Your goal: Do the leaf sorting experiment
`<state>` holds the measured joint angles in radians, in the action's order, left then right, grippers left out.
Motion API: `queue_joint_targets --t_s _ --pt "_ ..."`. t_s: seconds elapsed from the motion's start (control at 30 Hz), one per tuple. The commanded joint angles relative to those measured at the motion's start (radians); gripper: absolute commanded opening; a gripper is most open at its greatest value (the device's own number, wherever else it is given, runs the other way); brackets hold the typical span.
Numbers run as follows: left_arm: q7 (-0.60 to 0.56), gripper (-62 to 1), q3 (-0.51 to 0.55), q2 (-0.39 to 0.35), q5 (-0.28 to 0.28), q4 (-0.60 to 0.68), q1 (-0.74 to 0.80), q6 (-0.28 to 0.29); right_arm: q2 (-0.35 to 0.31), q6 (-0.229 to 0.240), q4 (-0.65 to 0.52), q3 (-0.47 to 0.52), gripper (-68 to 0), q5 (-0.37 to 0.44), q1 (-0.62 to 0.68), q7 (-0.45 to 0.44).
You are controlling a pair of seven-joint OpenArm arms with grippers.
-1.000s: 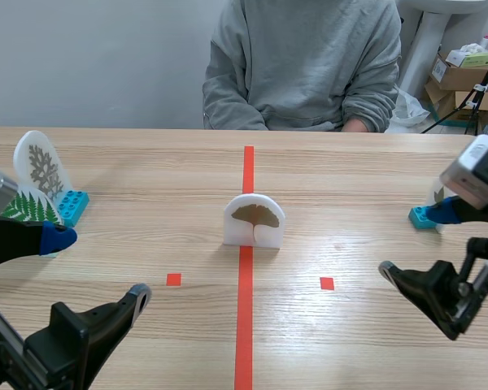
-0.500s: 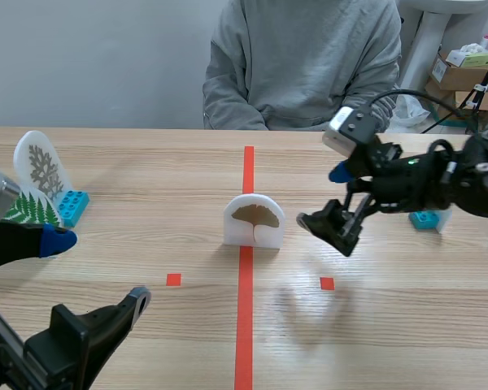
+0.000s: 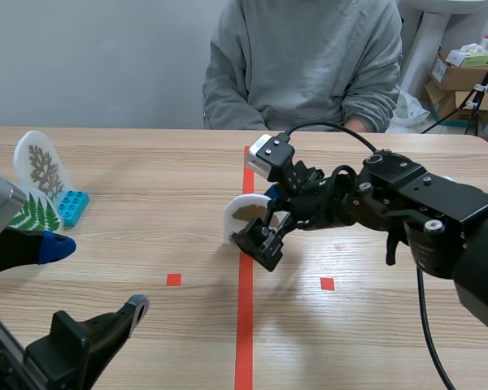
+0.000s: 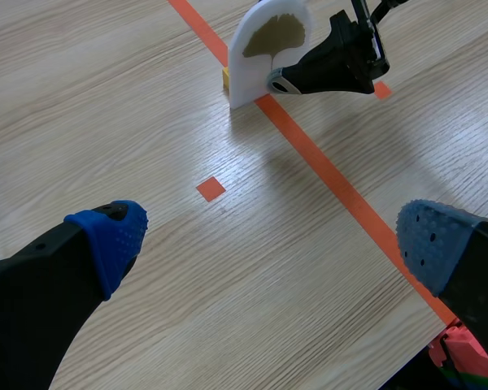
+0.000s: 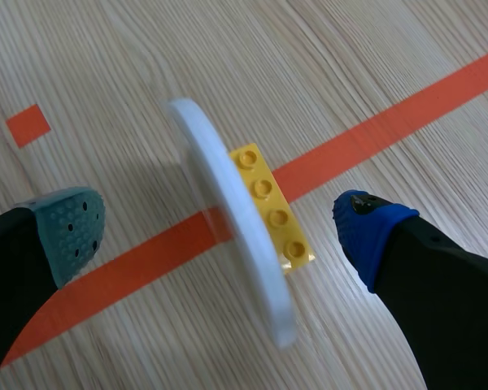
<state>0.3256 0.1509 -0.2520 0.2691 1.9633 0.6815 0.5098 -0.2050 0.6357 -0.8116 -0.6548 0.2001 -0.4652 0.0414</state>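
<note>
A white arched card with a brown ginkgo leaf (image 3: 244,212) stands on the red centre line, on a yellow brick base (image 5: 272,207). My right gripper (image 3: 266,221) reaches in from the right and is open. Its fingers straddle the card (image 5: 232,231), which I see edge-on, with a gap on both sides. The grey-green pad (image 5: 67,227) is on the leaf side and the blue pad (image 5: 371,229) on the brick side. My left gripper (image 3: 98,276) hangs open high at the near left, well short of the card (image 4: 270,45).
At the far left stand a white card with a grey-brown leaf (image 3: 41,166), a green fern card (image 3: 34,213) and a blue brick (image 3: 73,206). A person in a grey sweatshirt (image 3: 305,65) sits across the table. Small red squares (image 3: 173,279) mark the wood.
My right arm has swung from the right edge to the centre, and its open fingers now sit around the ginkgo card. The left arm has barely moved.
</note>
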Motion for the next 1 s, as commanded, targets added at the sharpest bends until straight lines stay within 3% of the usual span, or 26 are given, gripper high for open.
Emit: queue_joint_targets --t_s 0.0,0.4,0.57,0.97 --pt "-0.011 1.4 0.006 0.008 0.011 0.002 -0.003 0.002 -0.008 0.000 -0.031 -0.016 -10.2 0.009 -0.019 -0.015" --pt "-0.011 1.4 0.006 0.008 0.011 0.002 -0.003 0.002 -0.008 0.000 -0.031 -0.034 -11.1 0.009 -0.014 -0.033" --pt "-0.011 1.4 0.006 0.008 0.011 0.002 -0.003 0.002 -0.009 0.000 -0.031 -0.034 -31.3 0.009 -0.014 -0.032" --pt "-0.011 1.4 0.006 0.008 0.011 0.002 -0.003 0.002 -0.008 0.000 -0.031 -0.034 -54.9 0.008 -0.014 -0.005"
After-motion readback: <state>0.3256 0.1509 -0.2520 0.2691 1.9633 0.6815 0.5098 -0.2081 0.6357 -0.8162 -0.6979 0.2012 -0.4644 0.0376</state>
